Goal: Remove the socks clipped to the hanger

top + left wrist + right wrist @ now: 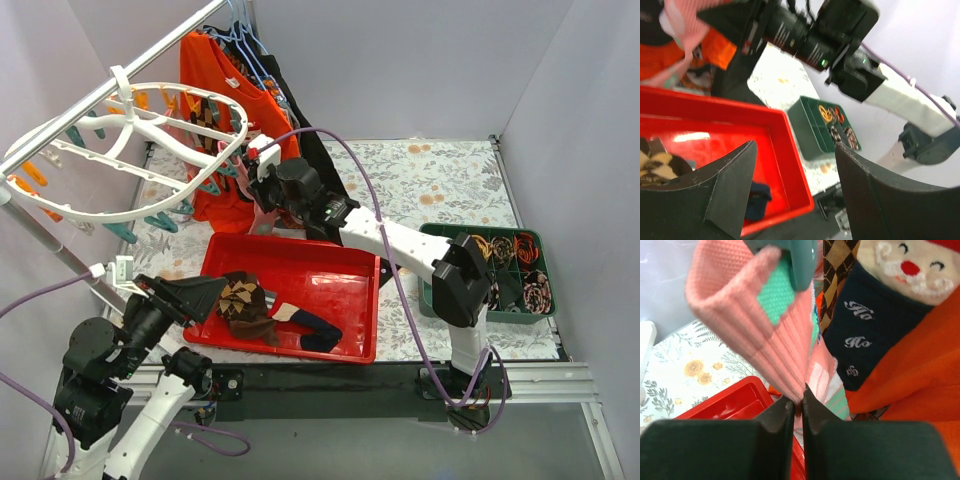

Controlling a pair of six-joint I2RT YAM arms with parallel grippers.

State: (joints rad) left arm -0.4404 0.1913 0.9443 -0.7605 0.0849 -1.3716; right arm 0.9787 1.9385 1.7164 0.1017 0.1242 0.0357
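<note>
The white oval hanger (130, 150) hangs from a rail at the upper left, with orange and teal clips. A pink sock with teal stripes (760, 325) hangs from a teal clip (797, 260). My right gripper (797, 402) is shut on its middle; it also shows in the top view (258, 170). A brown argyle sock (837, 270) and a navy sock with white pattern (865, 335) hang behind it. My left gripper (225, 292) is open and empty over the red tray (350, 345), where an argyle sock (240, 295) and a navy sock (310, 328) lie.
An orange shirt (215, 90) and a long black garment (305, 140) hang on wire hangers at the back. A green compartment box (505, 275) of small items stands right of the tray. White walls close in both sides.
</note>
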